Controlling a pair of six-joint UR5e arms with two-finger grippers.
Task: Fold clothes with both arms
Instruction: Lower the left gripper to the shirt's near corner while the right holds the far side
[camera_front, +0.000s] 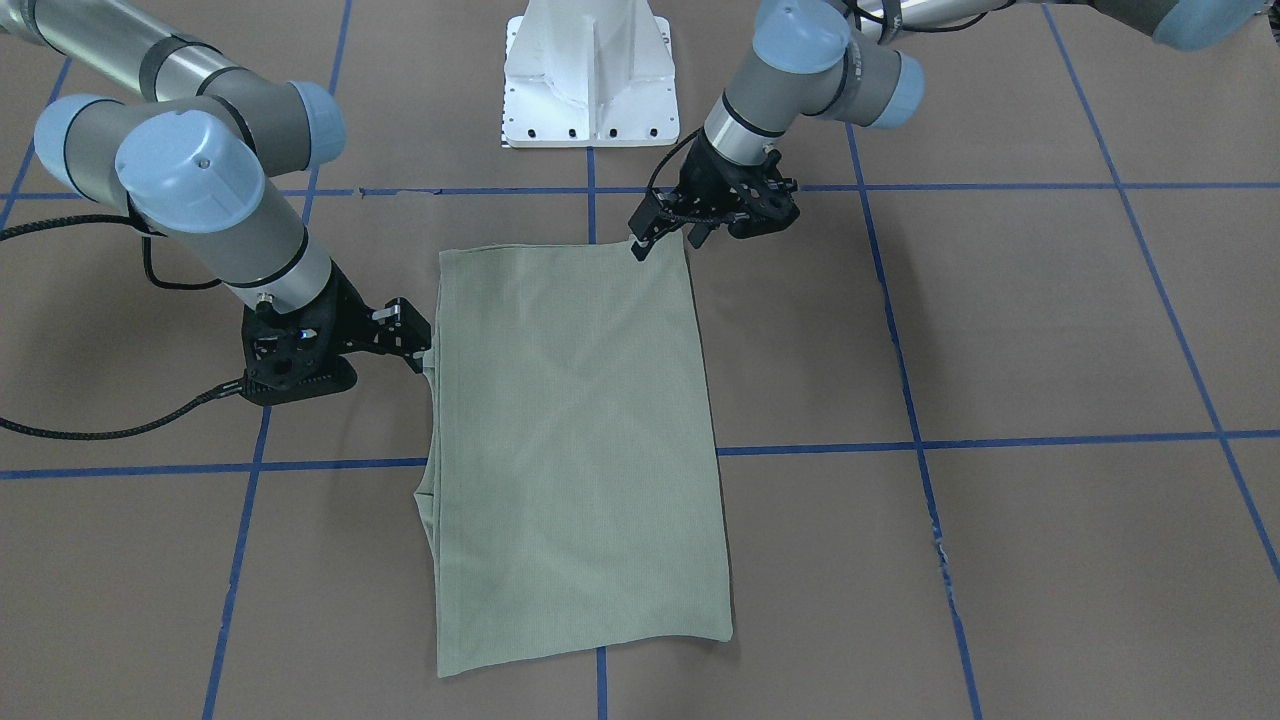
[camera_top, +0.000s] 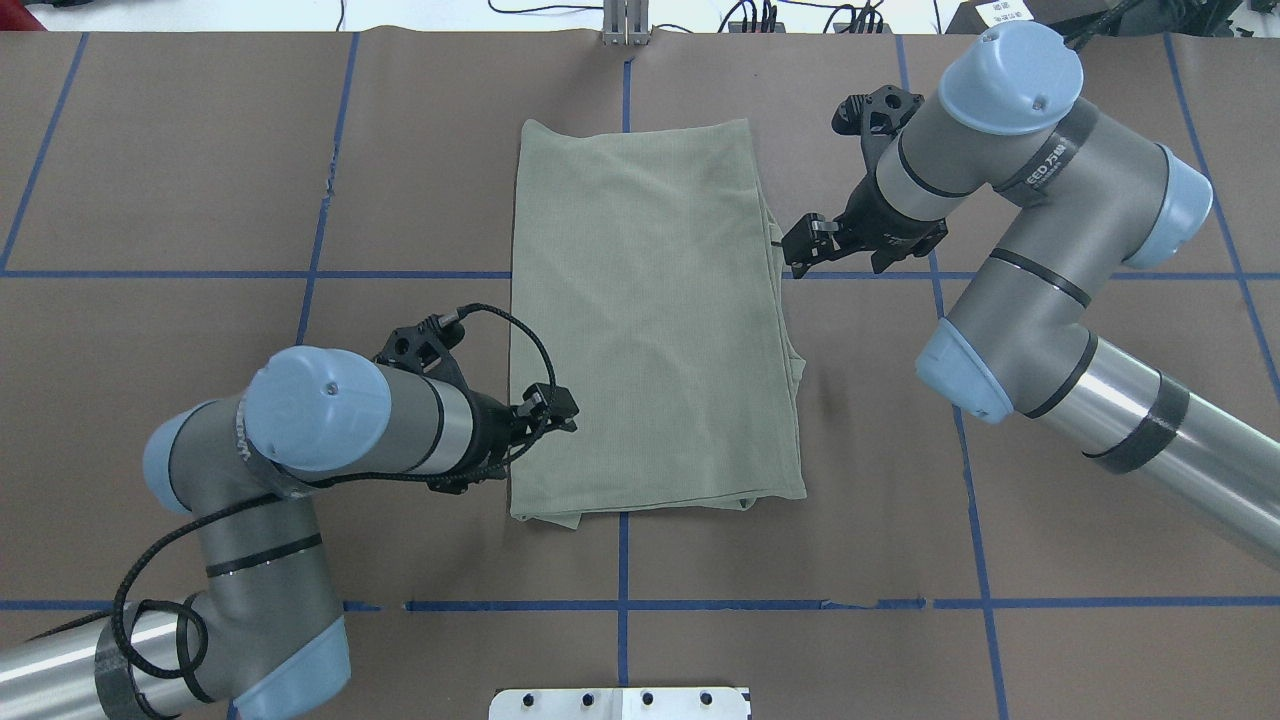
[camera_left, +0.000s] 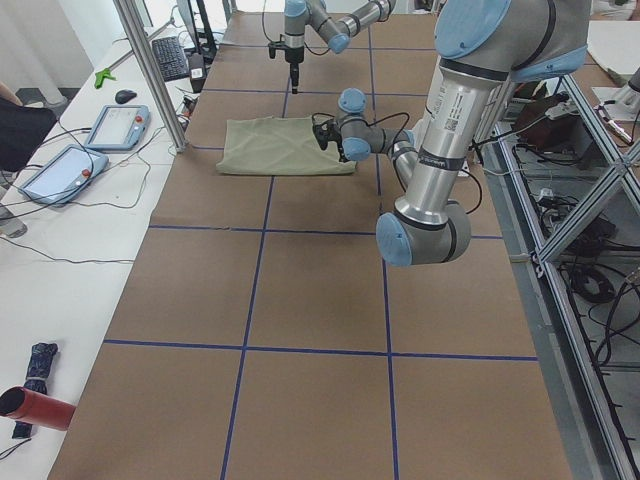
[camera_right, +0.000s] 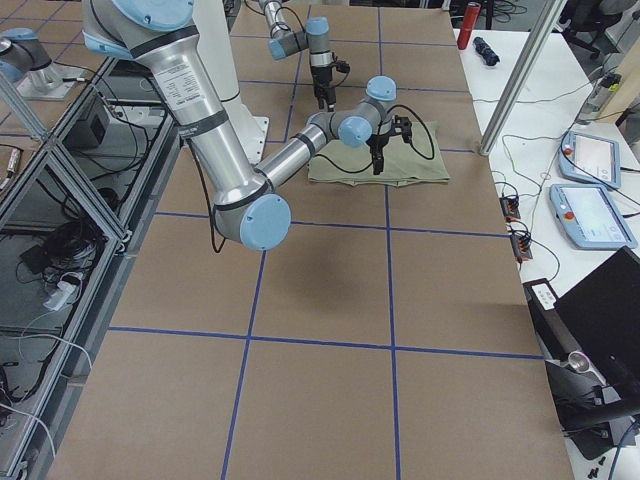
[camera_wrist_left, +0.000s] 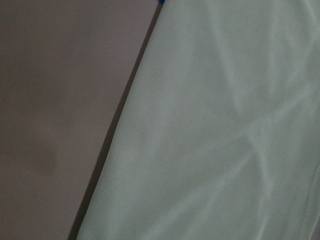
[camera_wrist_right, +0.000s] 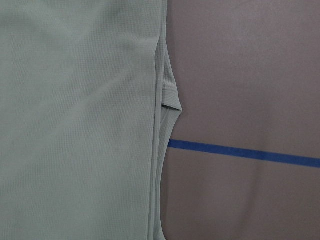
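Note:
The clothes (camera_front: 575, 430) are one sage-green shirt (camera_top: 650, 320) folded into a tall flat rectangle on the brown table. No collar or label shows. My left gripper (camera_top: 560, 412) hovers low at the shirt's left edge near the robot-side corner, and its fingers look open and empty (camera_front: 668, 240). My right gripper (camera_top: 803, 248) sits just off the shirt's right edge, about halfway along, and also looks open and empty (camera_front: 418, 342). Both wrist views show only fabric (camera_wrist_left: 225, 140) and table. Folded under-layers (camera_wrist_right: 167, 95) peek out along the right edge.
The white pedestal base (camera_front: 590, 75) stands at the robot side of the table. Blue tape lines (camera_top: 620, 560) grid the brown cover. Beside the table's far side are a metal post (camera_left: 150, 70) and tablet-like devices (camera_left: 115, 125).

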